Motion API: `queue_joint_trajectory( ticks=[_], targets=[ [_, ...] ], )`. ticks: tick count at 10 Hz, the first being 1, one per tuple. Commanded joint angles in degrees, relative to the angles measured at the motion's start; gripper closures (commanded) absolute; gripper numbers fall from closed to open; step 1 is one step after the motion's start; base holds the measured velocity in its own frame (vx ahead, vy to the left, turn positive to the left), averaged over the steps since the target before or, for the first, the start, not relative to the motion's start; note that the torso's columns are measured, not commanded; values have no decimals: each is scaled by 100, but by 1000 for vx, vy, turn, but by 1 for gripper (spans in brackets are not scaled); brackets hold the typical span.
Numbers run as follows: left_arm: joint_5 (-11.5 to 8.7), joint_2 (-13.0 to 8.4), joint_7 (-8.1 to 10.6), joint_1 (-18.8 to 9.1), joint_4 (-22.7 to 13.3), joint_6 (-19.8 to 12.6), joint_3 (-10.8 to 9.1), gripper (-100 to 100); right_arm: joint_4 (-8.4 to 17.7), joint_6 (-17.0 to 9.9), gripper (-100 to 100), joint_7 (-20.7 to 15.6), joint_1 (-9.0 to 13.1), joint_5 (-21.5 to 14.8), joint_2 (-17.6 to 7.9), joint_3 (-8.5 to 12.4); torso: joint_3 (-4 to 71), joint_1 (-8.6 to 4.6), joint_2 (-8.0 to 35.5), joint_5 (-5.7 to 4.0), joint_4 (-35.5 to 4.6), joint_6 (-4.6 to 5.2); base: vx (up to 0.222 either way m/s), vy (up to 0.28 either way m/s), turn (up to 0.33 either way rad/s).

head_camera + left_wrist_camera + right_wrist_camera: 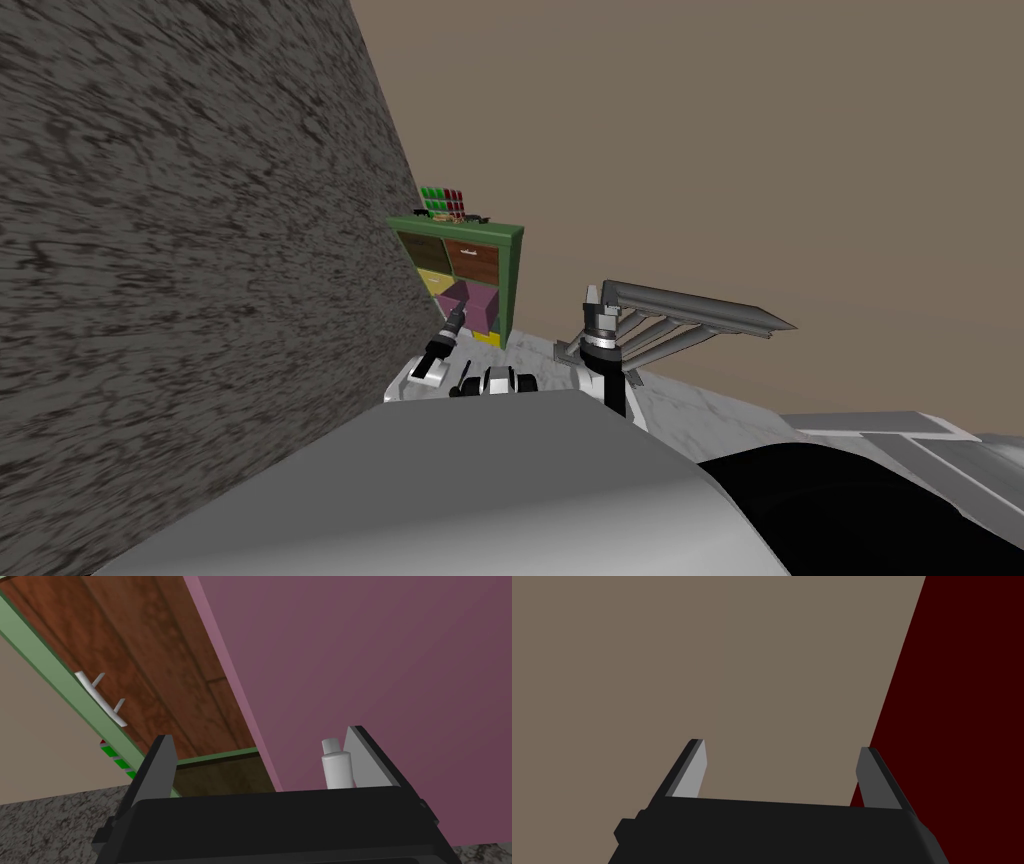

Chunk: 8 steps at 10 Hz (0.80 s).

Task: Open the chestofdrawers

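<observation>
The green-framed chest of drawers stood on the floor against the dark grey wall, ahead of the robot. 1 plain purple drawer in its lower rows jutted out from the front, while the brown wood-grain drawer above, with its white bar handle, sat flush. The left gripper was right at the purple front, fingers apart, a white cylindrical knob just beside 1 finger. The right gripper was raised well to the side, fingers apart and holding nothing. The opening looked largely done; any remaining work was probably pulling further or withdrawing.
</observation>
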<state>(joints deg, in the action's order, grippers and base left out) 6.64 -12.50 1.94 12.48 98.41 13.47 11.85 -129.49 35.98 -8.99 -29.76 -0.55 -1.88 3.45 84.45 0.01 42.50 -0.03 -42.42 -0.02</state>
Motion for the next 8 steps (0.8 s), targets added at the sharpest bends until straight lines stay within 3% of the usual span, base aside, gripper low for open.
queue_joint_trajectory(
  ticks=[1,2,3,8],
  targets=[
    [-24,-82,76,-76,278,-317,-10,-100,0,0,0,0,0,0,0,0,-3,-4,6,-5,-9,-1,-29,-7,-16],
    [-29,-82,69,-41,127,-222,2,-100,0,0,0,0,0,0,0,0,-5,-5,11,-11,-21,-7,-8,-3,-4],
    [-32,-89,81,-39,127,-253,1,0,0,0,0,0,0,0,0,0,-4,-6,6,-6,-11,-3,0,0,0],
    [-32,-92,81,-19,99,-274,3,0,0,0,0,0,0,0,0,0,10,-4,-17,1,10,2,0,0,0]
  ],
)
